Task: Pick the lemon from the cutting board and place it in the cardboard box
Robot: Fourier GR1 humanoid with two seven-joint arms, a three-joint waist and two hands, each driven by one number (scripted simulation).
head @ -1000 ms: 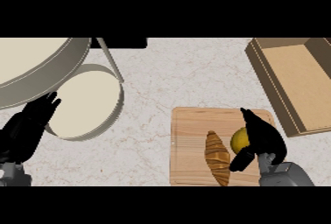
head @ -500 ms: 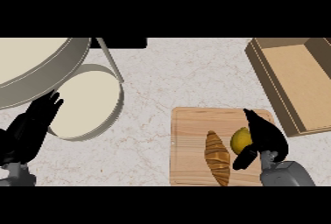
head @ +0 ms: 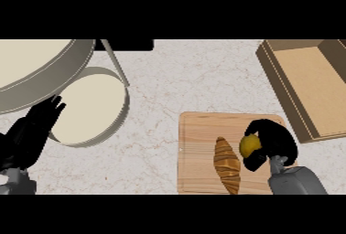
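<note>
right hand (head: 273,141) curled round small yellow lemon (head: 250,145) over wooden cutting board (head: 199,155), lower right | open cardboard box (head: 310,87) upper right, apart | left hand (head: 30,135) open, lower left | no writing readable

Tabletop contents: 1 lemon (head: 249,145), 1 croissant (head: 228,165), 1 cutting board (head: 202,151), 1 cardboard box (head: 307,84), 2 round cream plates (head: 30,68) (head: 91,112).
</note>
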